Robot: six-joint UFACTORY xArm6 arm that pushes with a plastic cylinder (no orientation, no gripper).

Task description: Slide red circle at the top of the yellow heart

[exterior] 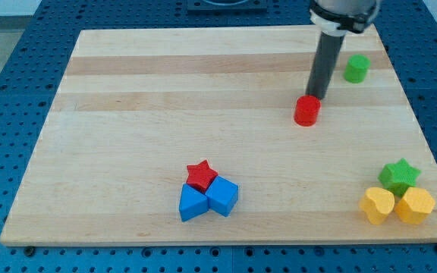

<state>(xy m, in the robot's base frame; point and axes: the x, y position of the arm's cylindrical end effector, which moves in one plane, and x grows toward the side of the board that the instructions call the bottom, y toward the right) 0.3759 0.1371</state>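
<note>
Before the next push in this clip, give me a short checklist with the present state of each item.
1. My tip at the red circle: ok, at its upper edge; actual contact cannot tell.
2. Yellow heart visible: ok, near the view's bottom right.
3. Spot above the heart free: not ok, the green star sits just up and right of it.
4. Path from circle to heart free of blocks: ok.
5. Which yellow block is the heart: ok, the left one; the yellow block beside it looks hexagonal.
</note>
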